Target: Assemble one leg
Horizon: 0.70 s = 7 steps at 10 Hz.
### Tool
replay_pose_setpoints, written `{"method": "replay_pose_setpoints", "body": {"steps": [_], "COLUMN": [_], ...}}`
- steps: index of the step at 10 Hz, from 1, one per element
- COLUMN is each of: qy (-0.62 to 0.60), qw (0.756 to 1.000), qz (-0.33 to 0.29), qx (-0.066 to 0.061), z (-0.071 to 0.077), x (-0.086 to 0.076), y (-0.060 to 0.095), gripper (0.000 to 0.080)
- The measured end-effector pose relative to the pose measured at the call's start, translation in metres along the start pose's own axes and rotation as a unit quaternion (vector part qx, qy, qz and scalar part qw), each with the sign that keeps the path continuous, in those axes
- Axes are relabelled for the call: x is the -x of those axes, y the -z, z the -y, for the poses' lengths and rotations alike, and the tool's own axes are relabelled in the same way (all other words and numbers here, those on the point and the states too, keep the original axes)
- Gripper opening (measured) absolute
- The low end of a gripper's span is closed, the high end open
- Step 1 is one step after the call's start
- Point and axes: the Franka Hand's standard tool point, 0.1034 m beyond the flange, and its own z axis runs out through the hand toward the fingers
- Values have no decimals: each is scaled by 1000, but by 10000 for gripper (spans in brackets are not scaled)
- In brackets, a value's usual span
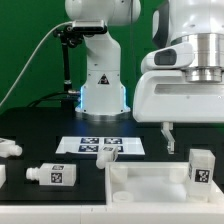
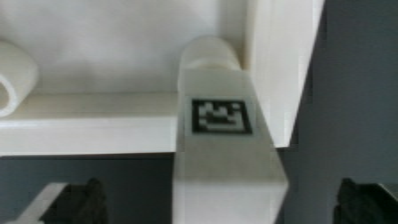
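Note:
A white leg (image 1: 202,168) with a black-and-white tag stands upright at the right end of the large white tray-shaped part (image 1: 140,183). In the wrist view the same leg (image 2: 228,125) runs up between my fingers from the tray-shaped part (image 2: 107,115). My gripper (image 1: 195,140) hangs right above it, open wide. Its dark fingertips (image 2: 71,203) show on both sides of the leg with gaps, not touching it. My gripper (image 2: 222,208) holds nothing. Two more legs lie on the table at the exterior view's left, one (image 1: 55,174) nearer and one (image 1: 9,148) farther.
The marker board (image 1: 100,146) lies flat mid-table in front of the robot base (image 1: 103,95). Another white piece (image 1: 2,176) shows at the exterior view's left edge. A black cable hangs at the back left. The table is black.

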Motion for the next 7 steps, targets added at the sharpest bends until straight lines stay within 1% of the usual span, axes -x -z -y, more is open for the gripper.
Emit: {"method": "replay_pose_setpoints", "body": {"steps": [1,2,3,5,6,7], "qy": [-16,-23,-26,-29,-25,-37], "qw": [999,997,993,988,988,988], "qz": [48,79,112,151,150,148], "qx": [-6,-8,-5,-3,-2,2], "z": [7,10,4,-3,-11,-14], "x": [1,0,2,4,2,4], "y": [6,12,10,7,0,-9], "gripper": [649,649,649,649,649,649]}}
